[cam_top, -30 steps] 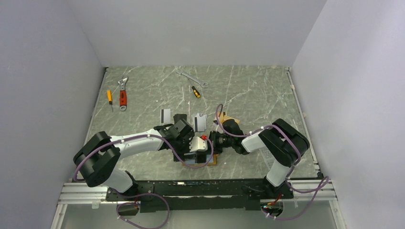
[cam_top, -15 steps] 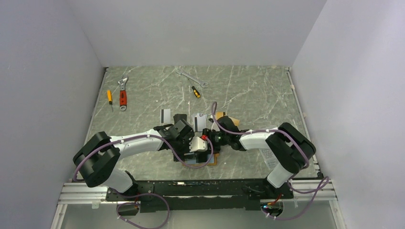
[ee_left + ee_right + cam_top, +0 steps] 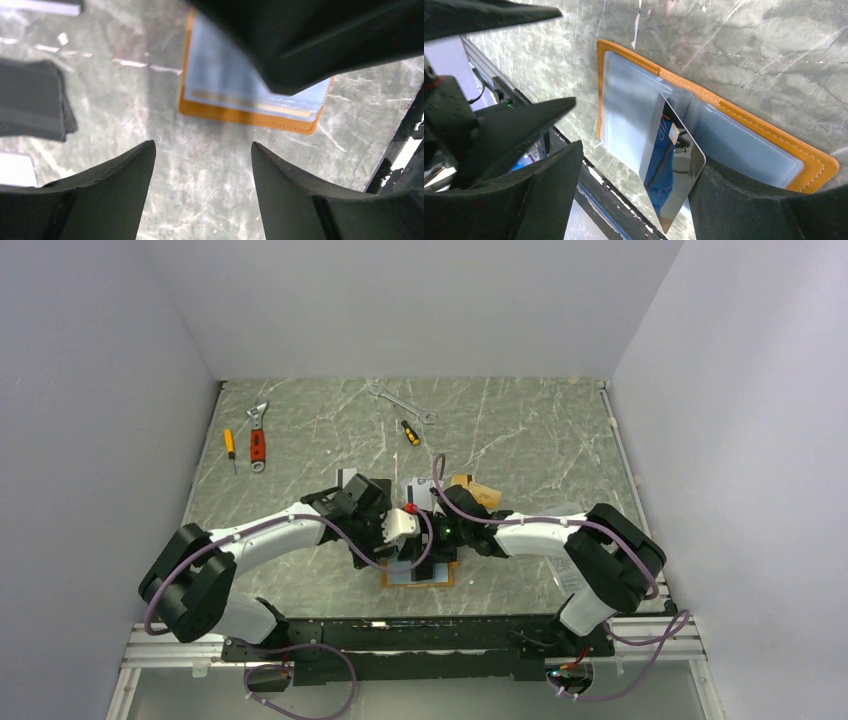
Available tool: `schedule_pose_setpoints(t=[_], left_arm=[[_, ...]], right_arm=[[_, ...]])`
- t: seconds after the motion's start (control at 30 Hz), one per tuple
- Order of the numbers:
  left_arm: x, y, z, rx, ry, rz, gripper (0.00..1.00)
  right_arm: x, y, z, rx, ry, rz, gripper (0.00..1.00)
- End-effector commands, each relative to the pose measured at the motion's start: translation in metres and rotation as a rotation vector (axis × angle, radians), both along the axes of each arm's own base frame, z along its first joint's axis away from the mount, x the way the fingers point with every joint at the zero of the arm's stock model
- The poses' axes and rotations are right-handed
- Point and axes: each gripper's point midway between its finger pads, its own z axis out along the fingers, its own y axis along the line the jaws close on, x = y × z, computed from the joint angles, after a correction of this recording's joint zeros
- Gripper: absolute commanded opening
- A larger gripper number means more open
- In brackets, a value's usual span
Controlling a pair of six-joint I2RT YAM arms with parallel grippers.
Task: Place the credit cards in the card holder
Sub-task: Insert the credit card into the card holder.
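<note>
Orange leather-like edging frames the card holder [image 3: 749, 122], which lies open and flat on the marbled table [image 3: 540, 440] near its front edge, clear pockets facing up. One shiny card [image 3: 674, 170] stands tilted over the holder's middle fold, close against one finger of my right gripper [image 3: 639, 160]. Those jaws are spread wide, and I cannot tell whether the card's lower edge sits in a pocket. My left gripper [image 3: 202, 147] hovers just beside the holder, jaws apart with nothing between them. A dark stack [image 3: 30, 100] lies near it. Farther back rest the orange-tan cards [image 3: 470, 483], a spanner [image 3: 402, 402] and a red-handled wrench [image 3: 258, 440].
</note>
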Motion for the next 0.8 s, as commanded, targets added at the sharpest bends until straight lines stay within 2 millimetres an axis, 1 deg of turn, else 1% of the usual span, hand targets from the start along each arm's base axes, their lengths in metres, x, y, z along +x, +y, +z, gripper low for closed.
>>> schedule_pose_setpoints(t=[0.0,0.13,0.23,0.3,0.37,0.47,0.6,0.7,0.77], left_arm=[[0.008,-0.002,0.029,-0.115,0.019,0.045,0.75],[0.006,-0.012,0.037,-0.181,0.036,0.054,0.74],[0.010,-0.025,0.044,-0.240,0.042,0.068,0.74],[0.013,-0.030,0.045,-0.264,0.039,0.082,0.74],[0.018,-0.032,0.040,-0.269,0.022,0.095,0.73],[0.023,-0.035,0.029,-0.226,-0.012,0.095,0.73],[0.027,-0.036,0.011,-0.116,-0.060,0.084,0.73],[0.029,-0.035,0.004,-0.060,-0.111,0.078,0.69],[0.029,-0.033,-0.001,-0.031,-0.115,0.085,0.67]], right_arm=[[-0.019,-0.060,-0.070,-0.357,0.059,-0.083,0.77],[-0.019,-0.057,-0.070,-0.334,0.044,-0.080,0.78],[-0.020,-0.048,-0.068,-0.260,0.035,-0.058,0.78],[-0.020,-0.044,-0.066,-0.215,0.034,-0.058,0.78],[-0.020,-0.041,-0.062,-0.172,0.028,-0.060,0.78],[-0.019,-0.039,-0.054,-0.109,0.018,-0.052,0.78],[-0.017,-0.043,-0.052,-0.103,0.033,-0.058,0.78],[-0.020,-0.045,-0.053,-0.097,0.049,-0.072,0.78],[-0.022,-0.046,-0.052,-0.078,0.059,-0.082,0.78]])
